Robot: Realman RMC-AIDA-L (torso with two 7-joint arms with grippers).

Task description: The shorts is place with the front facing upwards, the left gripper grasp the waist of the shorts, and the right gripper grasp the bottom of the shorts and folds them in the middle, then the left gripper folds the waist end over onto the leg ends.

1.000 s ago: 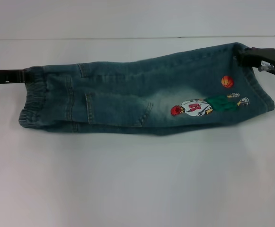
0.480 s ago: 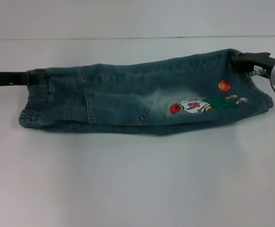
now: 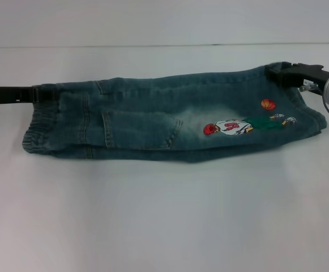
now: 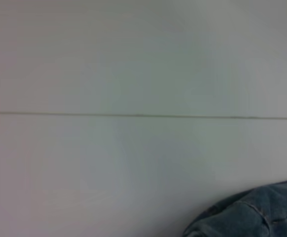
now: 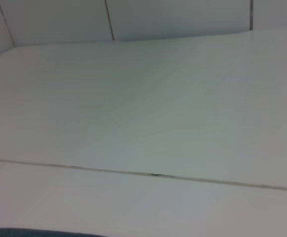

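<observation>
Shorts point(image 3: 170, 122): lay folded lengthwise across the table's point(image 3: 164, 215) middle, as I saw them.
Left gripper point(image 3: 44, 93): at 9 o'clock, pinched onto the waist point(image 3: 39, 122).
Right gripper point(image 3: 277, 73): at 2 o'clock, clamped on the leg ends point(image 3: 308, 110).
Surface: I saw plain white tabletop; pale wall point(image 3: 164, 20) behind.

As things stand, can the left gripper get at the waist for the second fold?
Probably yes: the left gripper is already at the waist of the shorts, and nothing lies between them on the table.
</observation>
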